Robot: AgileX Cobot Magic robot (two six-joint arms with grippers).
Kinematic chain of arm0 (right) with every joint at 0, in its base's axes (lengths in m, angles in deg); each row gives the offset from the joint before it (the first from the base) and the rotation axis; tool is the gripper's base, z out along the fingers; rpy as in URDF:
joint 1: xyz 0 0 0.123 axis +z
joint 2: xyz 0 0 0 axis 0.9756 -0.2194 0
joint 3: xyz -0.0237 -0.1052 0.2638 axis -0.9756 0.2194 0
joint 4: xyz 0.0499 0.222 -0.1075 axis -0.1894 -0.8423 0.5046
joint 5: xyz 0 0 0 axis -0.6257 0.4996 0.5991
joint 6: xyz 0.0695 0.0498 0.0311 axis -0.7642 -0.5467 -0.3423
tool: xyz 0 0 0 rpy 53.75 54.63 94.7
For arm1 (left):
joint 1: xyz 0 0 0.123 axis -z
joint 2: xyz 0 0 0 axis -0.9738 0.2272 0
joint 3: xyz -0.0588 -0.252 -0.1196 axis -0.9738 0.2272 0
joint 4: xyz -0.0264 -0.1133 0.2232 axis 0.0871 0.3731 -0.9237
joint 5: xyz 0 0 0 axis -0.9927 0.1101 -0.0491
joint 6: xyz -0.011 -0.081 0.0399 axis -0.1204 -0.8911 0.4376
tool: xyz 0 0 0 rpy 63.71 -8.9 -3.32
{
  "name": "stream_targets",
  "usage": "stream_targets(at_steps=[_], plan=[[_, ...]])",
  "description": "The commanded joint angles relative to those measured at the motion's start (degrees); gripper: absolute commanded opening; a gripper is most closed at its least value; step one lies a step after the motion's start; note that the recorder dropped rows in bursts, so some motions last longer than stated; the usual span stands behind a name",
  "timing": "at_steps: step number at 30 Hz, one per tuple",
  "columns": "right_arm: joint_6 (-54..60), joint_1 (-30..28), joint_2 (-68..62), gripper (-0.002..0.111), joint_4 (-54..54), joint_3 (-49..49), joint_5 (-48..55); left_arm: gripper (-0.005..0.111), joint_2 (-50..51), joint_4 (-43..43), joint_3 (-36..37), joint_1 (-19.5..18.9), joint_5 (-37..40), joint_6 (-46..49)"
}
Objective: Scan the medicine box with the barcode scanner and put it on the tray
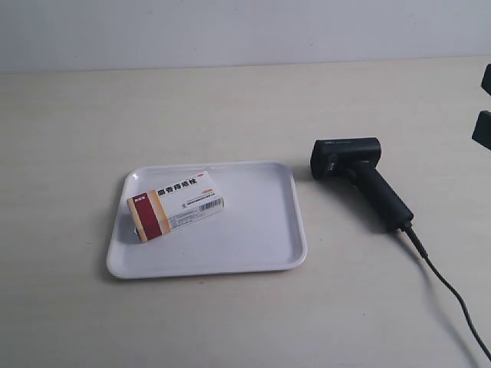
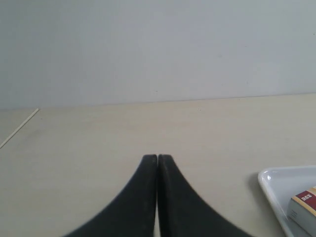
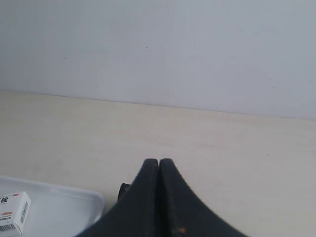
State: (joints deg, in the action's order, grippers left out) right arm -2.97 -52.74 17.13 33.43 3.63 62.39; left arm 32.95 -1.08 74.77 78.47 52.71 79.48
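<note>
The medicine box [image 1: 176, 203] lies flat in the tray [image 1: 261, 245], toward the tray's left part in the exterior view, skewed to the rim, its barcode face showing along one long side. Just beside the tray on the bare worktop [image 1: 77, 115] rests the barcode scanner [image 1: 360, 178], on its side with the blocky head nearest the tray and its cable [image 1: 449, 291] trailing off toward the lower edge of that view.

Both arms are clear of everything. The left tool [image 2: 157, 159] has its fingertips pressed together on nothing, and the right tool [image 3: 158, 162] is the same, closed and empty.

The box looks like light, thin cardboard that would dent under a hard squeeze, so a gentle pinch across its two long sides seems best. The scanner looks stiff and heavier at the head; its long handle is the obvious place to grip.
</note>
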Motion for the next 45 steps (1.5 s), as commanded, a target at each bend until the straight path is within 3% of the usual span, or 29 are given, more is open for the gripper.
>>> stream_targets(at_steps=[1,26,28,31,34,36,41,45], plan=[[0.10,0.11,0.24,0.000,0.02,0.12,-0.69,0.003,-0.37,0.79,0.17,-0.12,0.35,0.26],[-0.01,0.11,0.61,0.000,-2.39,0.12,-0.89,0.003,-0.37,-1.45,0.17,-0.12,0.46,0.26],[-4.17,0.11,2.37,0.000,0.36,1.88,-1.56,0.003,-0.37,-1.45,0.17,-0.12,0.46,0.26],[-19.24,0.11,7.26,0.000,9.68,7.58,-3.64,0.003,-0.37,-1.45,0.17,-0.12,0.46,0.26],[-29.27,0.11,14.18,0.000,6.76,14.09,-4.24,0.003,-0.37,-1.45,0.17,-0.12,0.46,0.26],[-27.45,0.11,19.18,0.000,3.89,17.92,-5.43,0.003,-0.37,-1.45,0.17,-0.12,0.46,0.26],[-4.79,0.11,29.26,0.000,3.52,21.05,-1.02,0.003,-0.37,-1.45,0.17,-0.12,0.46,0.26],[-3.37,0.11,33.76,0.000,4.02,21.05,1.98,0.003,-0.37,-1.45,0.17,-0.12,0.46,0.26]])
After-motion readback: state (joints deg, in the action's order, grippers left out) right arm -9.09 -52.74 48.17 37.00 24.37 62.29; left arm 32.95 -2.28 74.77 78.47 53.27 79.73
